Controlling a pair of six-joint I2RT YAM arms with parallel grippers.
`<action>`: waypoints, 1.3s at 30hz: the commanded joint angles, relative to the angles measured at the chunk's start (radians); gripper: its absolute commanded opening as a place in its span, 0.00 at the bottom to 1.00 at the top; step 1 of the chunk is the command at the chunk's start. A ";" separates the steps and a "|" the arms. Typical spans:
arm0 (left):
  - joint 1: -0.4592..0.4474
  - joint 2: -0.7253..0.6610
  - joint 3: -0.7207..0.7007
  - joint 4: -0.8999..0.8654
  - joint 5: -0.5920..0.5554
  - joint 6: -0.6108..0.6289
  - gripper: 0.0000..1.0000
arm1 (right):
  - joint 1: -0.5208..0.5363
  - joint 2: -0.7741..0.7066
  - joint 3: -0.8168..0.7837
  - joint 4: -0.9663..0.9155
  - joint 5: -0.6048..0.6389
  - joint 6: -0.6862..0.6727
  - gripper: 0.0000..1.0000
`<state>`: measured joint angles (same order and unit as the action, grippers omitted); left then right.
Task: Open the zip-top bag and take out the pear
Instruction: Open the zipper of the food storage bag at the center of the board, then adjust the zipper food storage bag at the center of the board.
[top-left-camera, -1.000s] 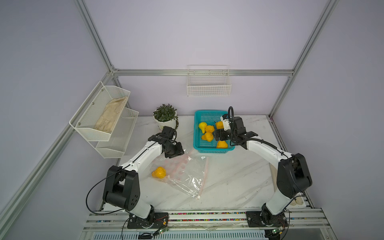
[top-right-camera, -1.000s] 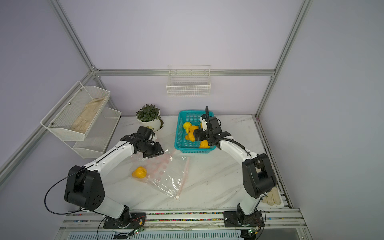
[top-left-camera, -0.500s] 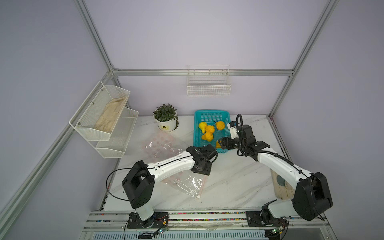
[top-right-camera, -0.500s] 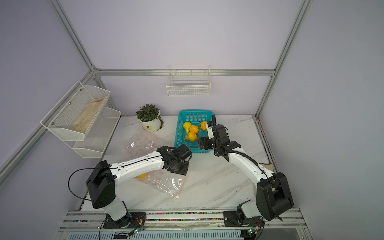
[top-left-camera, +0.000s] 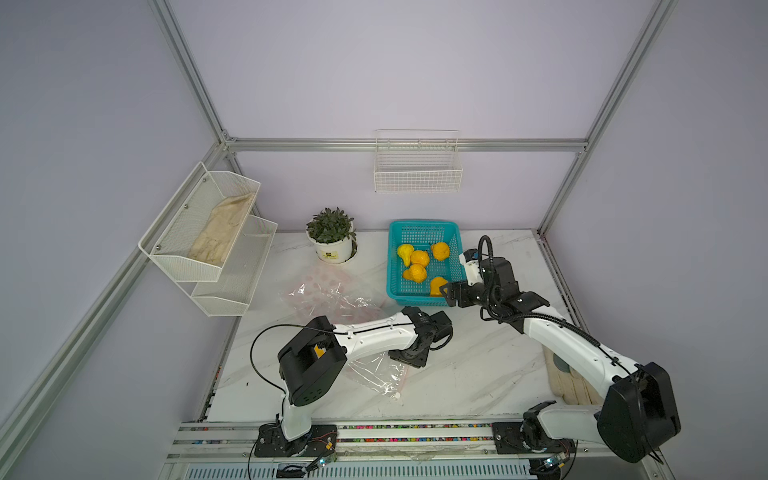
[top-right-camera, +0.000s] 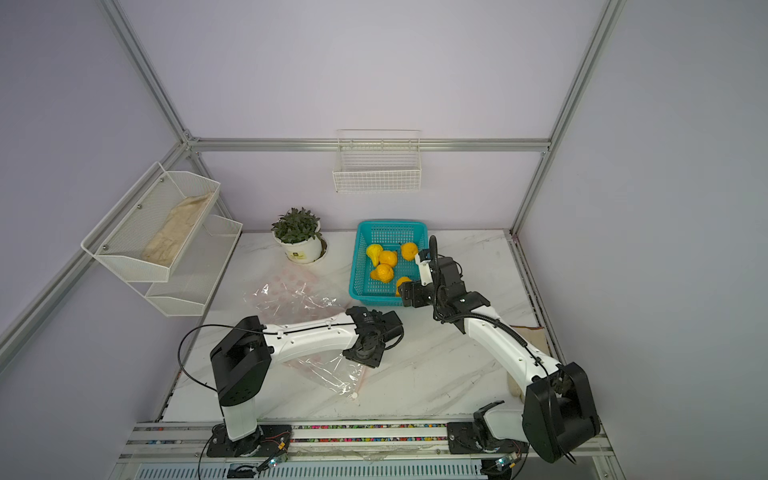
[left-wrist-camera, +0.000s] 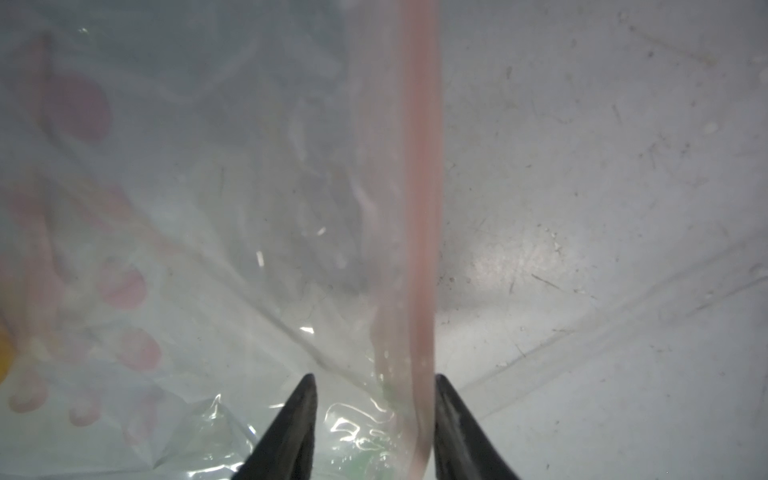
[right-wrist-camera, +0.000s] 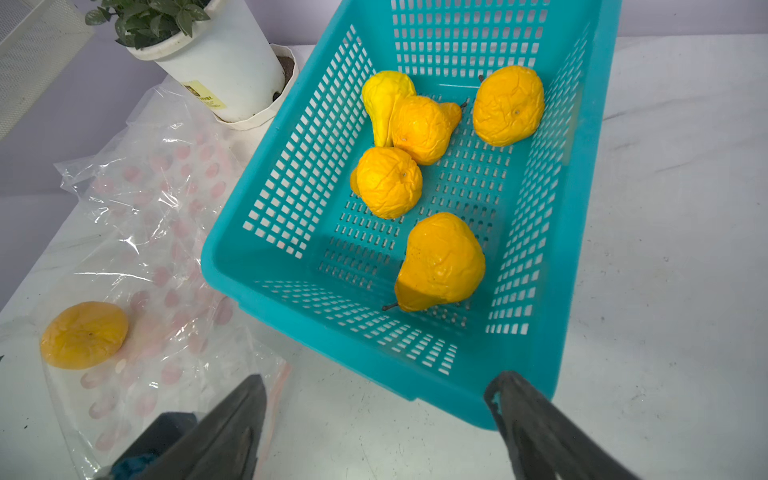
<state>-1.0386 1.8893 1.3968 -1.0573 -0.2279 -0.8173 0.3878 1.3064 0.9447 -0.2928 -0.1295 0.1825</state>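
- Clear plastic zip-top bag (top-left-camera: 374, 376) lies on the marble table (top-left-camera: 478, 374) in both top views. The left gripper (top-left-camera: 409, 356), beside the potted plant (top-left-camera: 332, 237) a second ago, now sits on its zip edge. The right gripper (top-left-camera: 451, 297) has backed out of the teal basket (top-left-camera: 390, 257) to its near corner.
- Left wrist: fingers (left-wrist-camera: 299, 415) part-open, straddling the pink zip strip (left-wrist-camera: 419, 249), not visibly pinching it.
- Right wrist: jaws wide, empty. The wrinkled orange pear (right-wrist-camera: 83, 334) lies inside the bag, beside the basket holding five pears (right-wrist-camera: 440, 262).
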 joint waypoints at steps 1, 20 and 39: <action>-0.003 -0.002 0.055 -0.085 -0.096 -0.029 0.30 | -0.003 -0.050 -0.028 -0.031 -0.018 0.008 0.87; 0.134 -0.485 -0.211 0.238 0.048 0.040 0.00 | 0.335 0.005 -0.295 0.519 -0.339 0.279 0.28; 0.138 -0.595 -0.251 0.455 0.271 0.108 0.00 | 0.416 0.323 -0.156 0.672 -0.267 0.400 0.20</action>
<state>-0.8932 1.3426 1.1774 -0.7227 -0.0631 -0.7341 0.7975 1.6051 0.7605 0.2691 -0.4179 0.5285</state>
